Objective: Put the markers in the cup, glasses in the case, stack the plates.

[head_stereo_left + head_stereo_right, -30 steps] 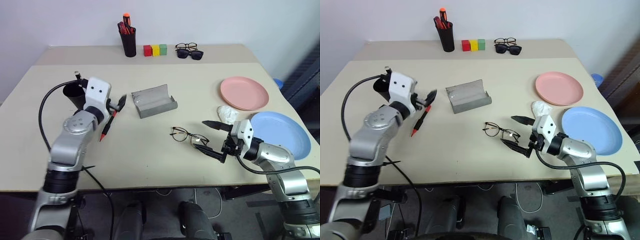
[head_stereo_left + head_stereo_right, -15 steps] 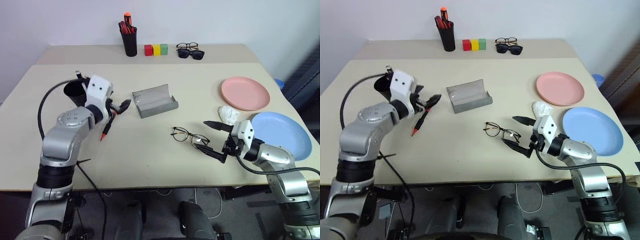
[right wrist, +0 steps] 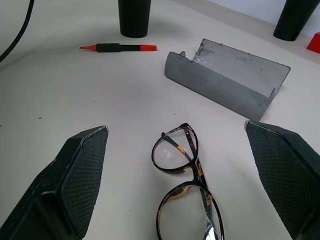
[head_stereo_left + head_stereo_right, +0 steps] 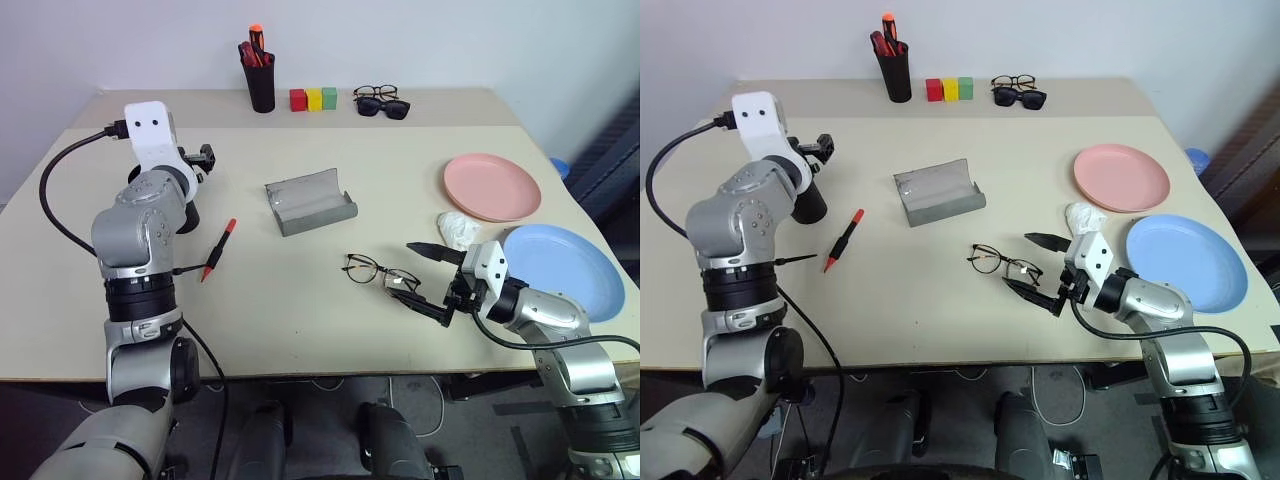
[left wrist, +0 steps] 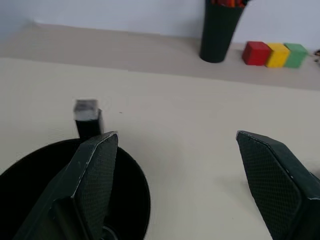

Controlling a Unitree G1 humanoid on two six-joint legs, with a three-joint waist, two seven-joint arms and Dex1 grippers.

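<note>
1. Beige surface (image 4: 300,300) fills our view.
2. We see the red-capped marker (image 4: 217,250) lying left of centre beside the cup (image 4: 808,203).
3. Glasses (image 4: 380,272) sit centre-right, below the case (image 4: 309,201).
4. Left gripper (image 4: 203,158), jaws released, hangs above the cup.
5. Right gripper (image 4: 428,280) flanks the glasses, jaws released.

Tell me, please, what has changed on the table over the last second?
The left gripper, open and empty, rose from beside the red-capped marker to above the cup, where a marker stands. The right gripper stayed open by the glasses; case and plates unchanged.
</note>
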